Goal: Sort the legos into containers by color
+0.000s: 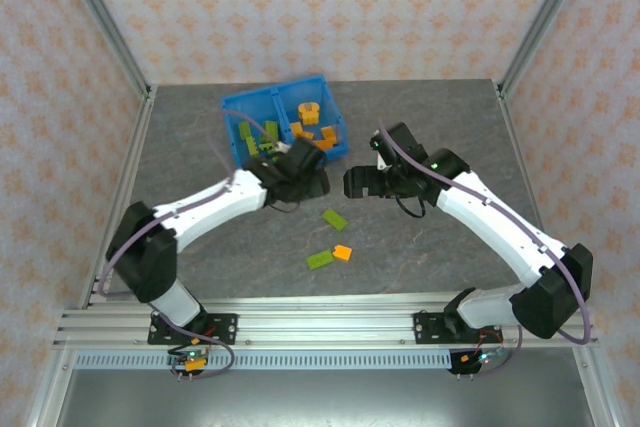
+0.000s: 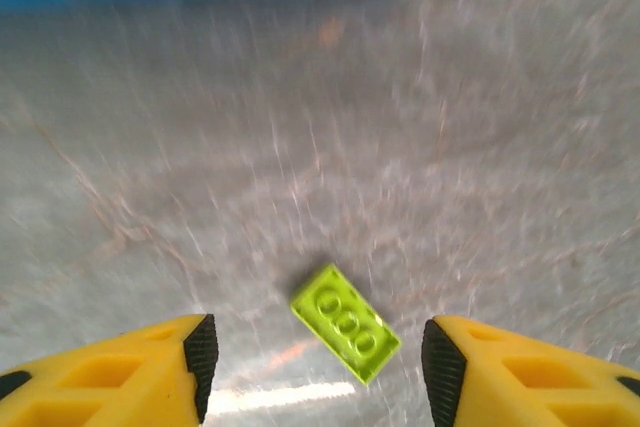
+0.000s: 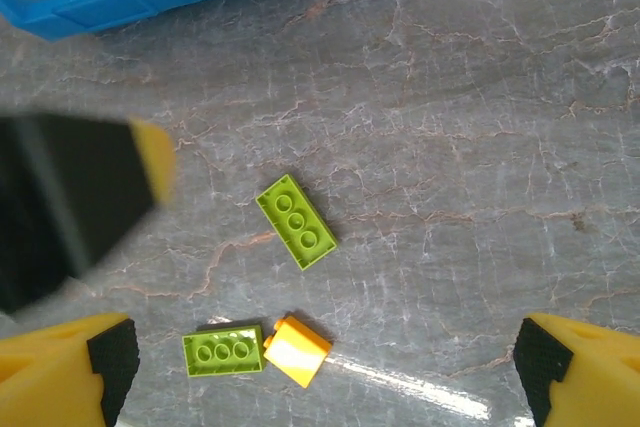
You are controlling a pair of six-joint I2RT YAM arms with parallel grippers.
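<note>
Green brick (image 2: 346, 324) is lying slantwise on the table below the left gripper's (image 2: 318, 359) open, empty jaws; the right gripper (image 3: 325, 362) is hovering nearby, wide open too.

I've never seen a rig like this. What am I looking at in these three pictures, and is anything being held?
These are two white robot arms bolted at the table's near edge: the left arm and the right arm. The top picture looks down from above and behind them. The other two come from a camera on each wrist, so the yellow fingers at the bottom edge are that arm's own. The blue bin holds green bricks in its left compartment and orange bricks in its right. Three loose pieces lie on the table: one green brick, a second green brick and an orange brick beside it. Both pairs of jaws stand open; nothing is held.
</note>
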